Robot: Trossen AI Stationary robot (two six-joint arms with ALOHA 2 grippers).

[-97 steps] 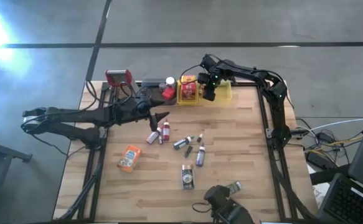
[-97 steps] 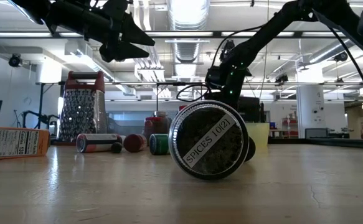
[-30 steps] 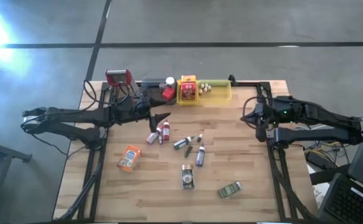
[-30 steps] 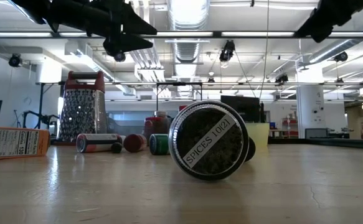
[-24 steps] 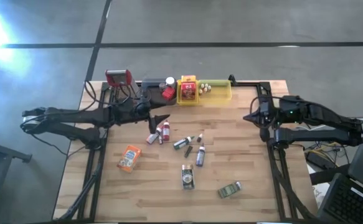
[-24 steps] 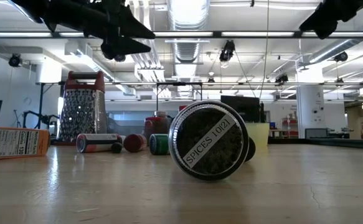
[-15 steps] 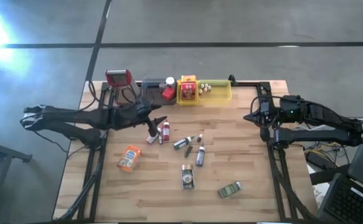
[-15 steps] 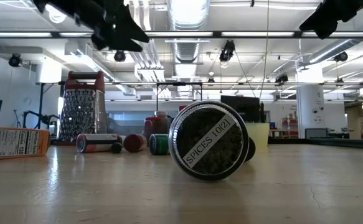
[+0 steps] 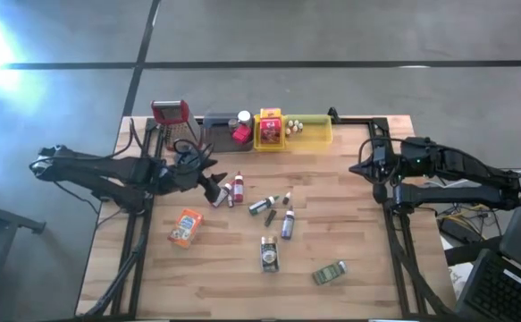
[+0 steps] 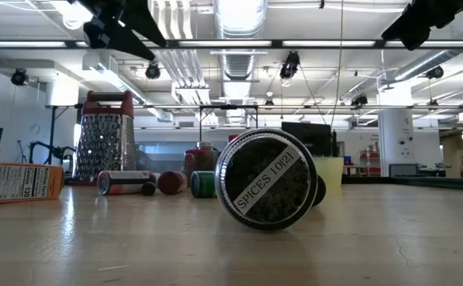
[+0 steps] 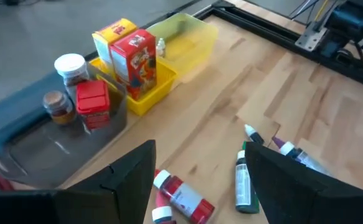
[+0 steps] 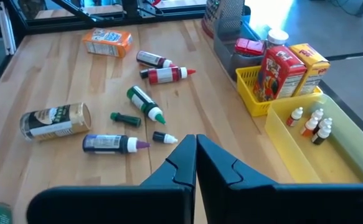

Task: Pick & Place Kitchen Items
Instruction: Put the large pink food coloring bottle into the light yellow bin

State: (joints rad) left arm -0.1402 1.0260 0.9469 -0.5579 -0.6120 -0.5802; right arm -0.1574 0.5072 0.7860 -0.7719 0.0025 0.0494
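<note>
On the pale wooden table (image 9: 331,215) my left gripper (image 9: 214,186), fingers apart and empty, hangs left of centre over two red-capped spice bottles (image 9: 234,190). A skewed descent could roll them. My right gripper (image 9: 360,167), fingers together, waits at right.

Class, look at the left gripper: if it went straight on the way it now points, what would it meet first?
Most likely the bare table top beyond the red-capped bottles lying on the table just ahead of the open left gripper. Depth is hard to judge, but it should pass above them.
</note>
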